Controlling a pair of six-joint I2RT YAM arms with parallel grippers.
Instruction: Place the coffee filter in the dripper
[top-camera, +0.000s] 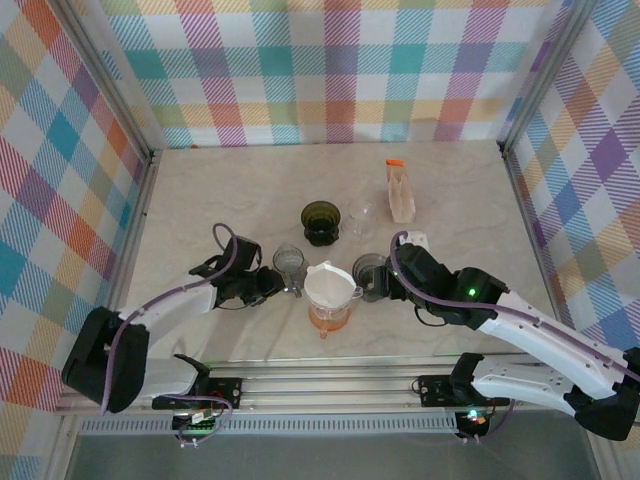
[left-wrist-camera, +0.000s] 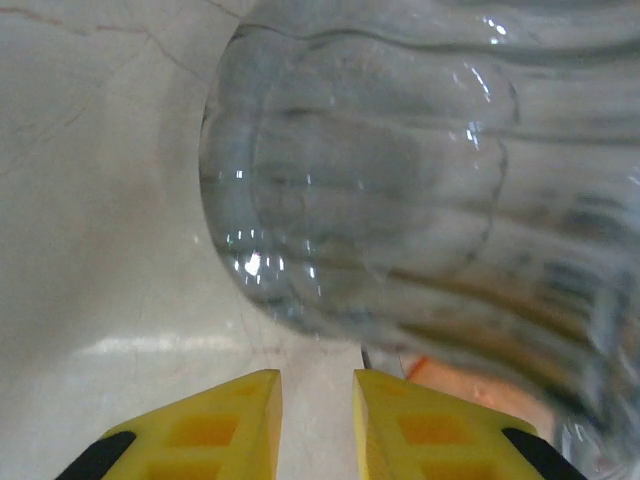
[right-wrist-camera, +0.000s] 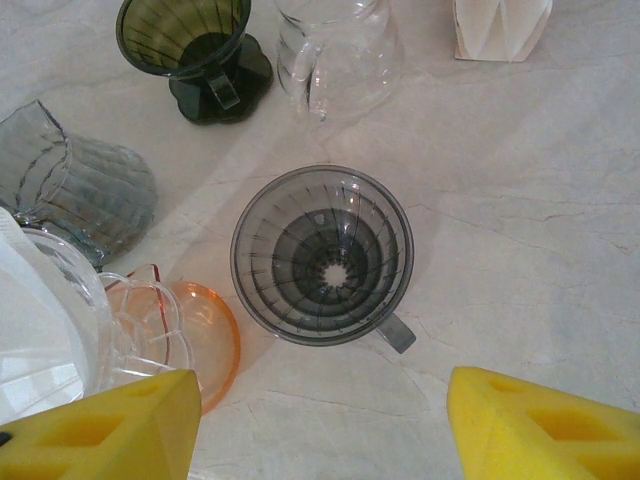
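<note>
The white coffee filter (top-camera: 330, 284) sits as a cone in a clear dripper with an orange base (top-camera: 330, 319) at the table's near middle. In the right wrist view the filter (right-wrist-camera: 35, 330) and the orange base (right-wrist-camera: 195, 340) are at the left edge. My left gripper (top-camera: 272, 288) is just left of this dripper, beside a grey ribbed jug (top-camera: 289, 262). Its yellow fingers (left-wrist-camera: 317, 378) stand a narrow gap apart with bare table between them. My right gripper (top-camera: 388, 282) is open wide, with a smoky grey dripper (right-wrist-camera: 322, 255) just ahead of its fingers (right-wrist-camera: 320, 390).
A dark green dripper (top-camera: 321, 222) and a clear jug (top-camera: 362, 214) stand behind the middle. A pack of white filters (top-camera: 400, 196) stands at the back right. The ribbed grey jug (left-wrist-camera: 400, 190) looms close in front of the left fingers. Plaid walls enclose the table.
</note>
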